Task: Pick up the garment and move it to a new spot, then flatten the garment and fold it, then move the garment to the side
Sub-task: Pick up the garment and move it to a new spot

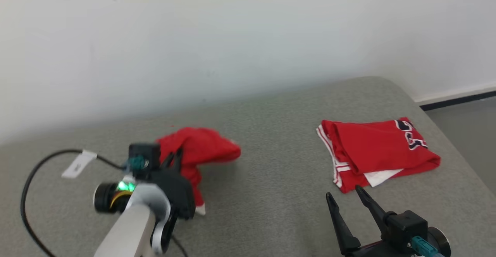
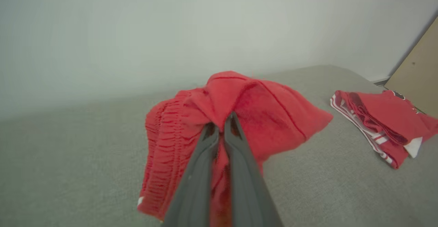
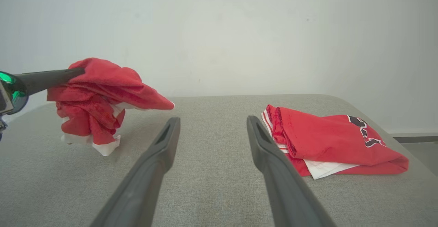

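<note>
Garment (image 1: 201, 148), likely aloft, left of jersey (image 1: 376, 152)

The left gripper (image 2: 220, 127) pinches a bunched red garment (image 2: 239, 110) over the grey table (image 2: 68, 151), a folded red jersey (image 2: 379, 121) lying well apart.

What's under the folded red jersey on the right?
A white layer pokes out under the folded jersey, which lies on the grey surface. Anything beneath its middle is covered.
</note>
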{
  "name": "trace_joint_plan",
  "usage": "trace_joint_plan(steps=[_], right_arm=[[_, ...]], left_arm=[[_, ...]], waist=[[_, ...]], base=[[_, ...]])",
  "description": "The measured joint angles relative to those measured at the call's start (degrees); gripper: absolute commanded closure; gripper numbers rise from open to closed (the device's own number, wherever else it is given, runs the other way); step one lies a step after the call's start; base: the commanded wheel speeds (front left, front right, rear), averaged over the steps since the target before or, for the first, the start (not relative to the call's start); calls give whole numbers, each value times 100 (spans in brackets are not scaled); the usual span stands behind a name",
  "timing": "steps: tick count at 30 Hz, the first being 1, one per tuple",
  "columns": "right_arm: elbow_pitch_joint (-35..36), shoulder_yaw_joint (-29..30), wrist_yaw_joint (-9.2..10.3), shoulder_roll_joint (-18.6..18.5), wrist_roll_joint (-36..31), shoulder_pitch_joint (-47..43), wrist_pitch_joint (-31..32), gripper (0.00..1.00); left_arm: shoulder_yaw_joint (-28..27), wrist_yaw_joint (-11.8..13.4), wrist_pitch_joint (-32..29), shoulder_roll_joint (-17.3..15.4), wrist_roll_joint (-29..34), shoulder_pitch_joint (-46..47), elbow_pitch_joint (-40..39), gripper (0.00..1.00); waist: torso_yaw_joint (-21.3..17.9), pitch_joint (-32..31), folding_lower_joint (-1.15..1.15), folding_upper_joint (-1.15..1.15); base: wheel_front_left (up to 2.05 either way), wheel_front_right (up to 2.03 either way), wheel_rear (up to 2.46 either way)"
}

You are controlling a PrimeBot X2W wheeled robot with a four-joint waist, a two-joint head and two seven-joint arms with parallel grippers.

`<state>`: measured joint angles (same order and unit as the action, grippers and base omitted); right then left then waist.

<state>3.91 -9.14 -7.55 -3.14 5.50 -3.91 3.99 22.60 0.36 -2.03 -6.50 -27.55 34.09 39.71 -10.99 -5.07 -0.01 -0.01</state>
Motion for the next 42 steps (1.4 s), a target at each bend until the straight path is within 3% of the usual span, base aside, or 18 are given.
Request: trace_joint_plan(steps=[2, 3, 4, 10, 13, 16, 23, 31, 42], right_arm=[[9, -8, 0, 3, 0, 1, 0, 0], [10, -2, 0, 3, 1, 1, 0, 0], [7, 2, 0, 1, 1, 1, -1, 0], [-18, 34, 0, 5, 3, 13, -49, 0], [-44, 145, 0, 7, 3, 40, -101, 0], [-63, 283, 0, 5, 2, 39, -129, 0], [-142, 739, 0, -12, -4, -42, -244, 0], [-399, 1117, 0, -135, 42, -321, -508, 0], [-727, 875, 0, -232, 148, -388, -1001, 0]], left_arm=[[4, 122, -15, -115, 8, -320, -69, 100], [36, 143, -22, -146, 22, -458, -91, 67], [148, 112, -43, -198, 93, -565, -104, 0], [248, 22, 342, -364, 185, -1018, -99, 0], [236, -208, 927, -392, 175, -1132, -308, 0], [132, -229, 1430, -497, 176, -1321, -522, 0], [-531, -269, 1691, -589, 232, -2201, -1908, 0], [-1462, -448, 1701, -300, 625, -3401, -3345, 0], [-2509, -692, 1703, 133, 1025, -4475, -3664, 0]], waist=[[-153, -23, 0, 0], [-223, -32, 1, 0], [-284, -40, 1, 0], [-433, -60, 1, 1], [-371, -65, 1, 1], [-295, -83, 1, 1], [-51, -139, 1, 1], [291, -244, 1, 1], [756, -384, 1, 1]], base=[[0, 0, 0], [0, 0, 0], [0, 0, 0], [0, 0, 0], [0, 0, 0], [0, 0, 0], [0, 0, 0], [0, 0, 0], [0, 0, 0]])
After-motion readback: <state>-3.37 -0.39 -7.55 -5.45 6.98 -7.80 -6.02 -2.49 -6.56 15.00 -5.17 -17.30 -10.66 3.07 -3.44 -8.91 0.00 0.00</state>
